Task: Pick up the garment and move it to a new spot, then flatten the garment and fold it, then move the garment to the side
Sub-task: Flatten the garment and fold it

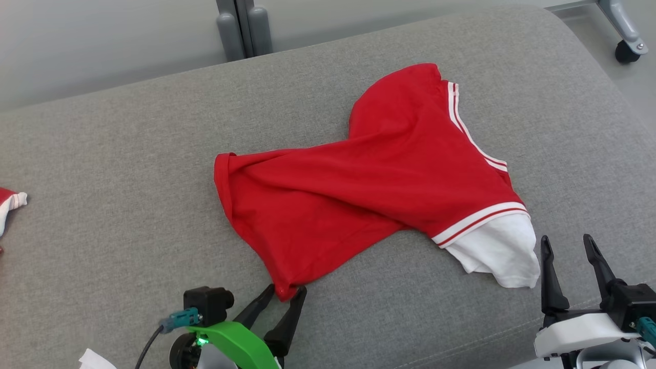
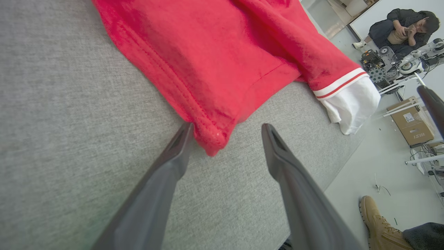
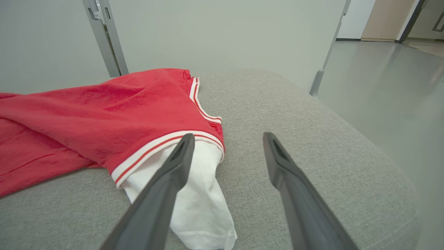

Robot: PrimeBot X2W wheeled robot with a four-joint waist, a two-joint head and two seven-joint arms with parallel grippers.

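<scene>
The garment [image 1: 369, 184] is a red shirt with white-striped trim and a white sleeve, lying crumpled across the grey cushion [image 1: 128, 169]. Its near hem corner [image 2: 211, 142] pokes between the spread fingers of my left gripper [image 1: 287, 292], which is open; the corner rests loose on the cushion between the tips of my left gripper [image 2: 227, 130]. My right gripper [image 1: 566, 243] is open just right of the white sleeve [image 1: 499, 251]. In the right wrist view my right gripper [image 3: 227, 139] straddles bare cushion beside the white sleeve [image 3: 197, 194], its left finger overlapping it.
Another red and white piece of cloth [image 1: 7, 207] lies at the cushion's left edge. A grey post [image 1: 243, 28] stands behind the cushion and a caster wheel [image 1: 628, 51] at the far right. A person's boot [image 2: 376, 222] and a seated person [image 2: 402, 29] are beyond the cushion's edge.
</scene>
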